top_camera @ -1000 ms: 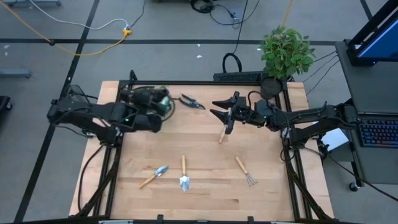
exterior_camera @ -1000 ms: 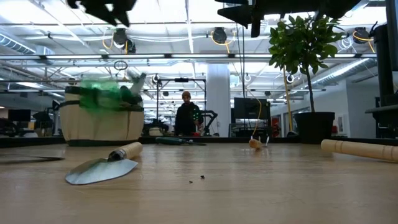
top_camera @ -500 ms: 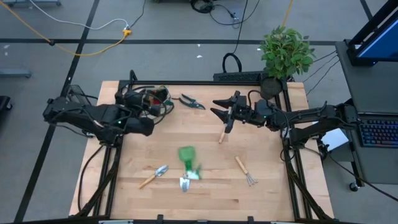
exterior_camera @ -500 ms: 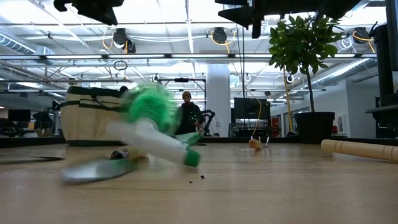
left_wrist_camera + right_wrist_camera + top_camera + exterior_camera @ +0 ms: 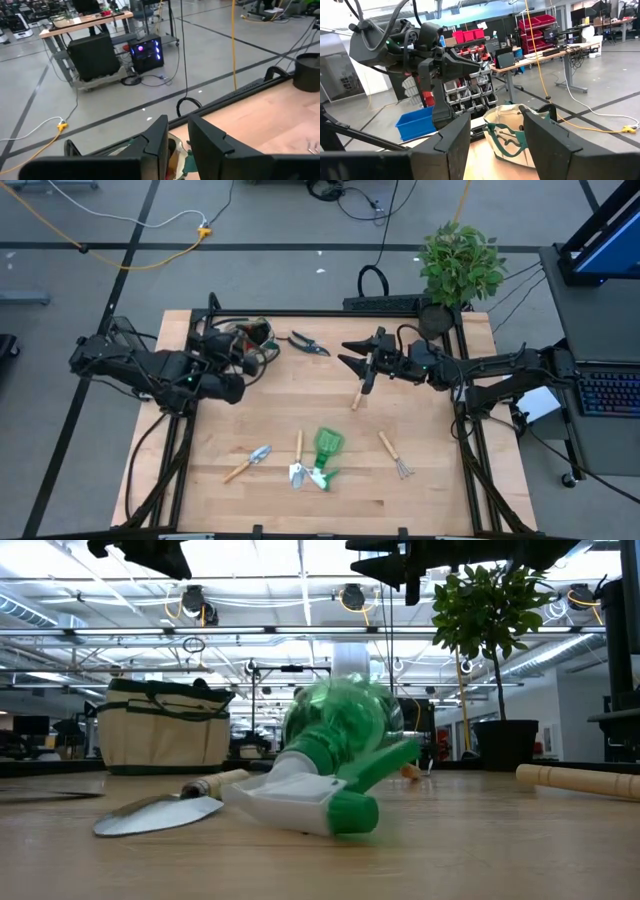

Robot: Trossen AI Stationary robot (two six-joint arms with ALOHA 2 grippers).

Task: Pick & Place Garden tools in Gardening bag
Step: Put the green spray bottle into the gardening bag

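Note:
The green spray bottle [image 5: 324, 455] lies on its side on the table near the front, with its white trigger head [image 5: 300, 802] toward the near edge, beside a wooden-handled trowel [image 5: 297, 462]. The tan gardening bag [image 5: 248, 340] stands at the far left. My left gripper [image 5: 232, 356] hovers by the bag's rim [image 5: 180, 162], its fingers a little apart and empty. My right gripper [image 5: 361, 366] is open and empty above the table's far middle, over a wooden-handled tool [image 5: 356, 397]. The bag also shows in the right wrist view [image 5: 512, 132].
A second trowel [image 5: 248, 462] and a fork rake [image 5: 393, 453] lie near the front edge. Dark pruning shears [image 5: 308, 343] lie just right of the bag. A potted plant [image 5: 458, 265] stands at the far right corner. Bare wood lies between the arms.
The green spray bottle was up at my left gripper by the bag. It has dropped, tumbled across the table toward the near edge, and now lies on its side beside the trowel. My left gripper has barely moved.

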